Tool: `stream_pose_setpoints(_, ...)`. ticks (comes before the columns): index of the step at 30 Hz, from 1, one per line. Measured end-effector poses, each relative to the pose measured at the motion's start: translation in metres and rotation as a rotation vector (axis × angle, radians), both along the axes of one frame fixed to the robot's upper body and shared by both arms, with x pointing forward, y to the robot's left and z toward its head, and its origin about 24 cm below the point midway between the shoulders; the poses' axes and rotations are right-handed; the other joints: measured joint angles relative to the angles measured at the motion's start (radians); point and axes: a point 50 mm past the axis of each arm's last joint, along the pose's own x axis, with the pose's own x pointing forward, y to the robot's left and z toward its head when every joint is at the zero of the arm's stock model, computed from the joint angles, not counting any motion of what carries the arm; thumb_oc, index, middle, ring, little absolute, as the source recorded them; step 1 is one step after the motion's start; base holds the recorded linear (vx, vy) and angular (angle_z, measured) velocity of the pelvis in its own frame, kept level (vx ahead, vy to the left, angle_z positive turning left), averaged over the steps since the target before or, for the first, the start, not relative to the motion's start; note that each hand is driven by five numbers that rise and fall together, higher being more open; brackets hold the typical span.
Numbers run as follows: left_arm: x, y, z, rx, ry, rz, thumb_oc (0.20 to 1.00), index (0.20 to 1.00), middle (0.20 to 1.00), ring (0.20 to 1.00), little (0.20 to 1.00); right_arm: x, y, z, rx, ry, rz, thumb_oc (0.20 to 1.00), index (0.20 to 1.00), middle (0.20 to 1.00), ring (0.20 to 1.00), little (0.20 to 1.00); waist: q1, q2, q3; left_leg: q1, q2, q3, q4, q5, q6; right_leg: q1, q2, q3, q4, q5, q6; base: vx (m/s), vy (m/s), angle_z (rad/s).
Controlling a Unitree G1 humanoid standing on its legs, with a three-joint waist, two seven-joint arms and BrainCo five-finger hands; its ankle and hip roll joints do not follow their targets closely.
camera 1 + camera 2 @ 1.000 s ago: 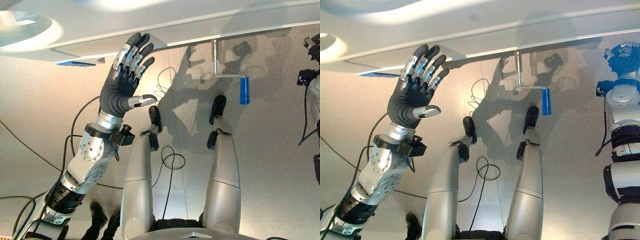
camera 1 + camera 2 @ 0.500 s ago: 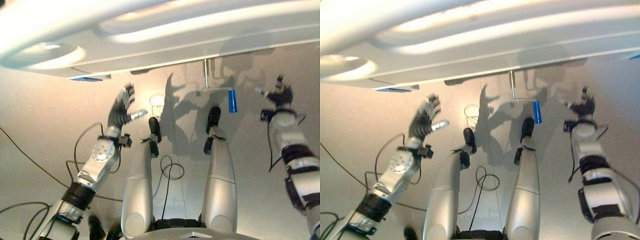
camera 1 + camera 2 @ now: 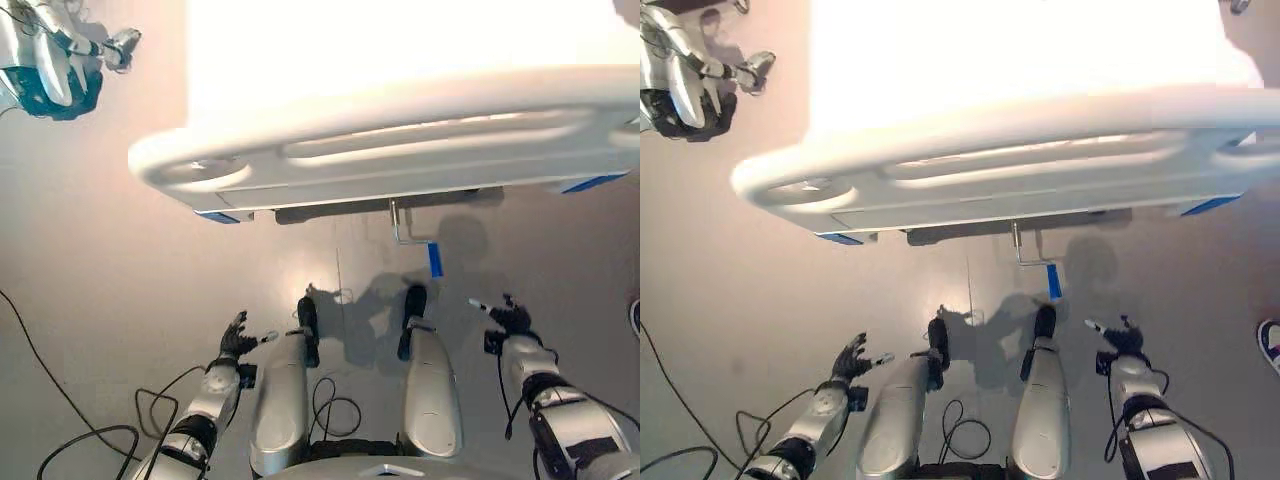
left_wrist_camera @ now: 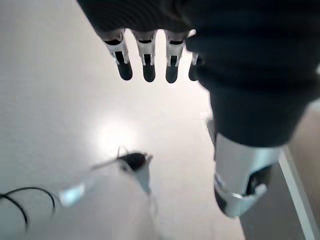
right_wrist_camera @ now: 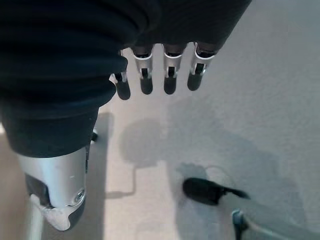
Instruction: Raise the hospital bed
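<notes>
The white hospital bed (image 3: 400, 150) spans the upper frame; its metal crank with the blue grip (image 3: 435, 260) hangs just below the footboard, untouched. Left hand (image 3: 236, 340) and right hand (image 3: 510, 318) hang low, fingers relaxed and empty, probably readying a reach.

Glossy white plastic bed footboard (image 3: 400, 150), bare metal crank (image 3: 400, 228) with blue plastic grip (image 3: 435, 260), smooth matt floor (image 3: 110, 290)

One hospital bed (image 3: 400, 160) with one white footboard (image 3: 380, 165), one metal crank (image 3: 410, 232) with one blue handle (image 3: 435, 260) under it, two blue corner bumpers, one left robot hand (image 3: 236, 340), one right robot hand (image 3: 510, 317), one other machine (image 3: 50, 60) on the floor
</notes>
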Motion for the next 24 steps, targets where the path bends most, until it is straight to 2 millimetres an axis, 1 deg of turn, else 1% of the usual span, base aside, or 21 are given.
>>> stream_pose_setpoints(1, -0.007, 0.002, -0.003, -0.007, 0.02, 0.018, 1.0, 1.0, 1.0, 1.0, 1.0, -0.008, 0.001, -0.005, 0.005, 0.025, 0.006, 1.0, 1.0, 1.0, 1.0, 1.0, -0.001, -0.001, -0.021, 0.028, 0.001, 0.0, -0.031, 0.011, -0.002, 0.029, 0.002, -0.012, -0.027, 0.011, -0.001, 0.24, -0.097, 0.06)
stream_pose_setpoints(2, -0.019, 0.003, -0.008, -0.011, 0.052, 0.025, 1.0, 1.0, 1.0, 1.0, 1.0, -0.022, 0.002, -0.015, 0.017, 0.072, 0.008, 1.0, 1.0, 1.0, 1.0, 1.0, 0.0, -0.002, -0.068, 0.06, 0.002, 0.0, -0.069, 0.02, -0.003, 0.06, 0.005, -0.023, -0.055, 0.019, -0.001, 0.2, -0.08, 0.04)
stream_pose_setpoints(4, -0.034, 0.003, -0.015, -0.029, 0.092, 0.027, 1.0, 1.0, 1.0, 1.0, 1.0, -0.047, 0.006, -0.028, 0.043, 0.139, 0.01, 1.0, 1.0, 1.0, 1.0, 1.0, -0.001, -0.001, -0.131, 0.143, 0.004, -0.002, -0.151, 0.045, -0.009, 0.147, 0.019, -0.047, -0.127, 0.037, 0.002, 0.12, -0.045, 0.07)
stream_pose_setpoints(5, -0.046, 0.003, -0.019, -0.034, 0.119, 0.017, 1.0, 1.0, 1.0, 1.0, 1.0, -0.067, 0.006, -0.037, 0.053, 0.197, 0.006, 1.0, 1.0, 1.0, 1.0, 1.0, 0.001, -0.012, -0.204, 0.153, 0.006, -0.002, -0.176, 0.046, -0.01, 0.151, 0.023, -0.052, -0.148, 0.033, 0.005, 0.14, -0.062, 0.04)
stream_pose_setpoints(6, -0.046, 0.002, -0.019, -0.036, 0.124, 0.01, 1.0, 1.0, 1.0, 1.0, 1.0, -0.075, 0.009, -0.042, 0.061, 0.224, 0.014, 1.0, 1.0, 1.0, 1.0, 1.0, 0.0, -0.003, -0.231, 0.172, 0.01, 0.001, -0.192, 0.045, -0.01, 0.169, 0.021, -0.057, -0.156, 0.03, 0.006, 0.18, -0.075, 0.11)
stream_pose_setpoints(7, -0.052, 0.0, -0.022, -0.041, 0.147, 0.01, 1.0, 1.0, 1.0, 1.0, 1.0, -0.081, 0.006, -0.043, 0.061, 0.248, 0.018, 1.0, 1.0, 1.0, 1.0, 1.0, -0.004, -0.006, -0.251, 0.212, 0.007, -0.006, -0.223, 0.062, -0.017, 0.221, 0.033, -0.072, -0.191, 0.048, 0.013, 0.08, -0.034, 0.09)
stream_pose_setpoints(8, -0.055, -0.002, -0.024, -0.047, 0.158, 0.004, 1.0, 1.0, 1.0, 1.0, 1.0, -0.09, 0.008, -0.047, 0.068, 0.277, 0.025, 1.0, 1.0, 1.0, 1.0, 1.0, 0.0, -0.011, -0.27, 0.24, 0.006, -0.005, -0.239, 0.063, -0.017, 0.248, 0.038, -0.074, -0.212, 0.052, 0.014, 0.04, -0.014, 0.08)
stream_pose_setpoints(9, -0.058, -0.003, -0.025, -0.051, 0.164, 0.004, 1.0, 1.0, 1.0, 1.0, 1.0, -0.094, 0.009, -0.049, 0.073, 0.291, 0.029, 1.0, 1.0, 1.0, 1.0, 1.0, 0.0, -0.012, -0.283, 0.245, 0.007, -0.004, -0.241, 0.064, -0.017, 0.255, 0.038, -0.074, -0.217, 0.053, 0.013, 0.06, -0.046, -0.03)
stream_pose_setpoints(10, -0.061, -0.003, -0.026, -0.055, 0.175, -0.002, 1.0, 1.0, 1.0, 1.0, 1.0, -0.097, 0.011, -0.05, 0.077, 0.302, 0.039, 1.0, 1.0, 1.0, 1.0, 1.0, 0.0, -0.017, -0.314, 0.242, 0.007, -0.003, -0.242, 0.061, -0.02, 0.252, 0.038, -0.075, -0.222, 0.052, 0.014, 0.06, -0.046, -0.02)
stream_pose_setpoints(12, -0.057, -0.005, -0.026, -0.061, 0.167, -0.001, 1.0, 1.0, 1.0, 1.0, 1.0, -0.098, 0.013, -0.052, 0.084, 0.308, 0.042, 1.0, 1.0, 1.0, 1.0, 1.0, -0.002, -0.022, -0.321, 0.249, 0.005, -0.007, -0.249, 0.064, -0.017, 0.27, 0.039, -0.081, -0.241, 0.06, 0.017, 0.12, -0.061, 0.07)
stream_pose_setpoints(13, -0.057, -0.007, -0.026, -0.064, 0.17, -0.007, 1.0, 1.0, 1.0, 1.0, 1.0, -0.106, 0.017, -0.056, 0.105, 0.336, 0.051, 1.0, 1.0, 1.0, 1.0, 1.0, -0.001, -0.024, -0.324, 0.291, 0.006, -0.008, -0.267, 0.065, -0.018, 0.321, 0.044, -0.092, -0.271, 0.067, 0.017, 0.11, -0.039, 0.12)
stream_pose_setpoints(15, -0.065, -0.009, -0.029, -0.061, 0.194, -0.022, 1.0, 1.0, 1.0, 1.0, 1.0, -0.119, 0.022, -0.061, 0.129, 0.372, 0.06, 1.0, 1.0, 1.0, 1.0, 1.0, 0.0, -0.024, -0.348, 0.331, 0.01, -0.009, -0.291, 0.059, -0.019, 0.364, 0.049, -0.097, -0.288, 0.061, 0.019, 0.01, -0.002, 0.03)
stream_pose_setpoints(16, -0.071, -0.008, -0.031, -0.061, 0.211, -0.018, 1.0, 1.0, 1.0, 1.0, 1.0, -0.125, 0.023, -0.063, 0.141, 0.388, 0.062, 1.0, 1.0, 1.0, 1.0, 1.0, 0.002, -0.021, -0.384, 0.332, 0.01, -0.009, -0.304, 0.056, -0.019, 0.358, 0.049, -0.097, -0.287, 0.049, 0.023, 0.0, 0.0, 0.0)
stream_pose_setpoints(17, -0.072, -0.008, -0.031, -0.058, 0.214, -0.02, 1.0, 1.0, 1.0, 1.0, 1.0, -0.128, 0.023, -0.063, 0.143, 0.394, 0.06, 1.0, 1.0, 1.0, 1.0, 1.0, 0.001, -0.021, -0.397, 0.334, 0.01, -0.009, -0.305, 0.057, -0.018, 0.363, 0.048, -0.098, -0.288, 0.049, 0.023, 0.0, 0.0, 0.0)
stream_pose_setpoints(19, -0.074, -0.008, -0.031, -0.048, 0.228, -0.037, 1.0, 1.0, 1.0, 1.0, 1.0, -0.131, 0.024, -0.064, 0.153, 0.402, 0.061, 1.0, 1.0, 1.0, 1.0, 1.0, 0.002, -0.024, -0.404, 0.349, 0.007, -0.01, -0.31, 0.058, -0.017, 0.381, 0.049, -0.098, -0.295, 0.052, 0.027, 0.0, 0.0, 0.0)
stream_pose_setpoints(21, -0.077, -0.008, -0.033, -0.045, 0.244, -0.043, 1.0, 1.0, 1.0, 1.0, 1.0, -0.135, 0.024, -0.066, 0.162, 0.418, 0.06, 1.0, 1.0, 1.0, 1.0, 1.0, 0.002, -0.019, -0.417, 0.352, 0.007, -0.01, -0.314, 0.059, -0.017, 0.381, 0.049, -0.098, -0.296, 0.052, 0.026, 0.0, 0.0, 0.0)
stream_pose_setpoints(23, -0.08, -0.008, -0.034, -0.047, 0.257, -0.042, 1.0, 1.0, 1.0, 1.0, 1.0, -0.139, 0.025, -0.067, 0.168, 0.435, 0.062, 1.0, 1.0, 1.0, 1.0, 1.0, 0.003, -0.017, -0.417, 0.357, 0.007, -0.011, -0.315, 0.06, -0.016, 0.386, 0.048, -0.098, -0.297, 0.052, 0.026, 0.0, 0.0, 0.0)
stream_pose_setpoints(24, -0.086, -0.008, -0.036, -0.047, 0.283, -0.042, 1.0, 1.0, 1.0, 1.0, 1.0, -0.141, 0.025, -0.068, 0.172, 0.449, 0.065, 1.0, 1.0, 1.0, 1.0, 1.0, 0.001, -0.02, -0.417, 0.366, 0.008, -0.01, -0.316, 0.059, -0.017, 0.394, 0.05, -0.098, -0.296, 0.052, 0.027, 0.0, 0.0, 0.0)
